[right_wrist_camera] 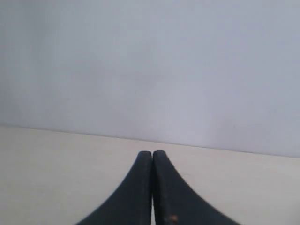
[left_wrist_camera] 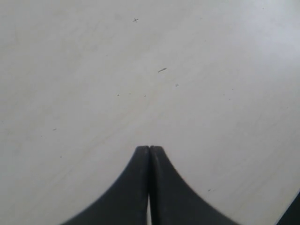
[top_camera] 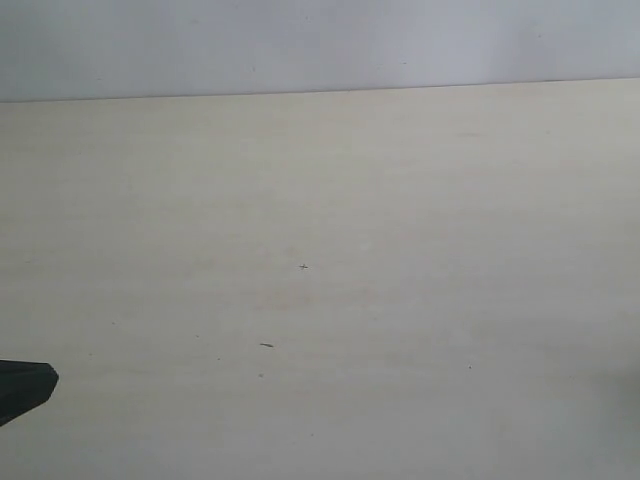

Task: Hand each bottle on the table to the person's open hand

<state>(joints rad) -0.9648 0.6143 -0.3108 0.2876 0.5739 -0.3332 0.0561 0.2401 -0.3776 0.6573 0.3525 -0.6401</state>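
Observation:
No bottle and no person's hand shows in any view. The pale cream table (top_camera: 380, 250) fills the exterior view. My left gripper (top_camera: 50, 380) pokes in as a black tip at the lower left edge there. In the left wrist view the left gripper (left_wrist_camera: 149, 148) is shut, its two black fingers pressed together with nothing between them, above the bare table (left_wrist_camera: 93, 93). The right gripper (right_wrist_camera: 152, 153) is also shut and empty, pointing across the table (right_wrist_camera: 56, 164) toward the wall. The right gripper is out of the exterior view.
A plain grey-white wall (top_camera: 320, 45) rises behind the table's far edge. A small cross mark (top_camera: 304, 267) and a short dark speck (top_camera: 266, 345) lie on the tabletop. A dark corner (left_wrist_camera: 291, 213) shows at one edge of the left wrist view.

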